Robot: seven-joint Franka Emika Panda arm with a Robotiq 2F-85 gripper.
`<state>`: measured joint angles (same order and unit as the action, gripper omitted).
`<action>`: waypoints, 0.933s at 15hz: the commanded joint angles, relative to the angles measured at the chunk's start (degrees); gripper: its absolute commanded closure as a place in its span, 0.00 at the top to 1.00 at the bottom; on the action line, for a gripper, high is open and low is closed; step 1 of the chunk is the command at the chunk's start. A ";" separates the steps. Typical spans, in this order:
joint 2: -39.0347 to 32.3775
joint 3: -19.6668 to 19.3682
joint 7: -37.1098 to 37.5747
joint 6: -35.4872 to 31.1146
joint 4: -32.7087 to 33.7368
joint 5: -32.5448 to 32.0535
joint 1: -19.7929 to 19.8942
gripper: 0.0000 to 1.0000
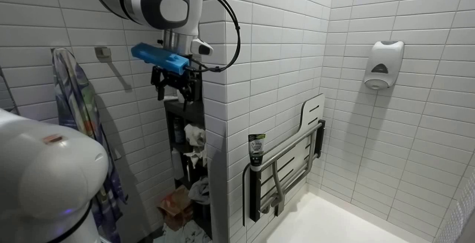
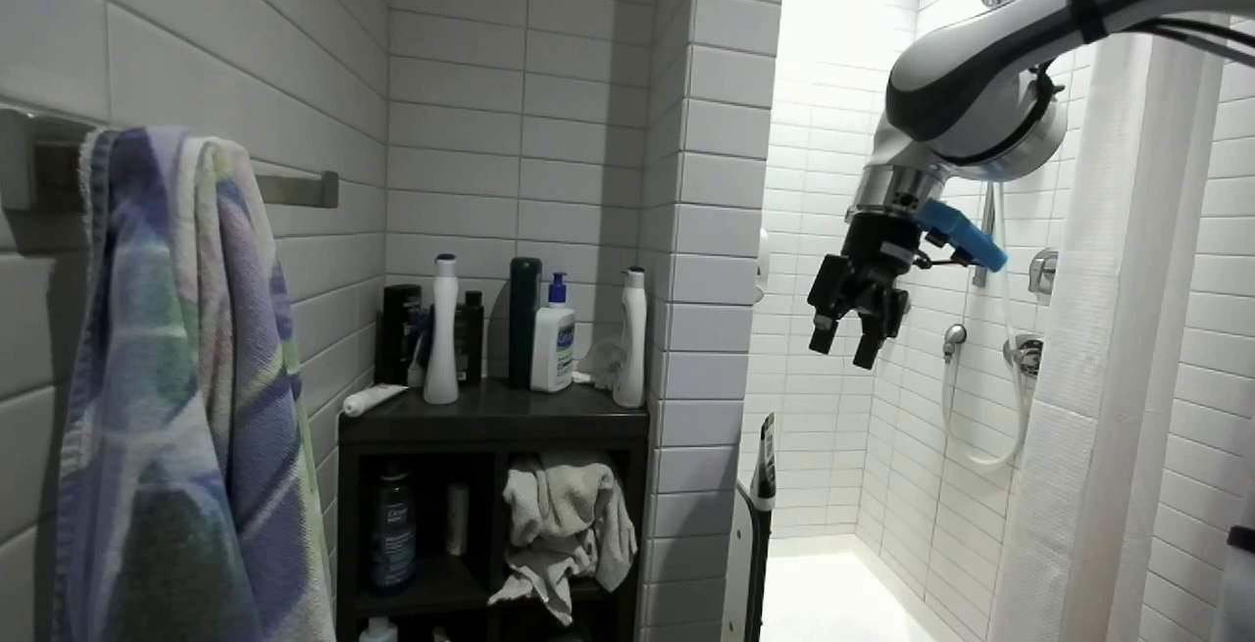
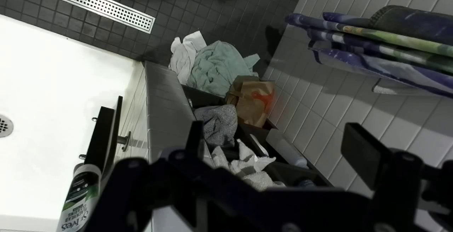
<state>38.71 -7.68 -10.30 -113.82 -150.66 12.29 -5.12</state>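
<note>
Tube [image 1: 256,147] below parted fingers [image 3: 364,156]

In the wrist view the St. Ives tube [image 3: 79,200] left of the black shelf [image 3: 292,171] gets chopped at the bottom, plus the gripper [image 3: 276,138] blocks part of that shelf. Dark bottle [image 2: 394,536] inside it, exterior view? Too blurry to read.

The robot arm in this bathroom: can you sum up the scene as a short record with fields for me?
Robot: arm, fingers pointing down
Held: nothing; fingers stand open
Toiletry: St. Ives tube, cap down at one end of the folded seat
Storage: dark shelf unit, bottles on top, pale cloth hanging from a compartment
Fabric: multicoloured towel on a wall bar
Fixture: white dispenser
</note>
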 commanded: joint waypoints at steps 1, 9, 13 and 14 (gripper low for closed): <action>-0.11 0.86 -0.52 0.27 0.14 0.58 1.01 1.00; -3.88 5.11 9.97 -10.40 -0.19 4.79 1.25 1.00; -5.29 6.55 17.42 -17.45 -1.12 6.97 2.41 1.00; -5.31 6.76 19.23 -18.72 -1.60 6.63 3.16 1.00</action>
<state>34.32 -2.42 4.52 -128.73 -151.58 17.77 -4.29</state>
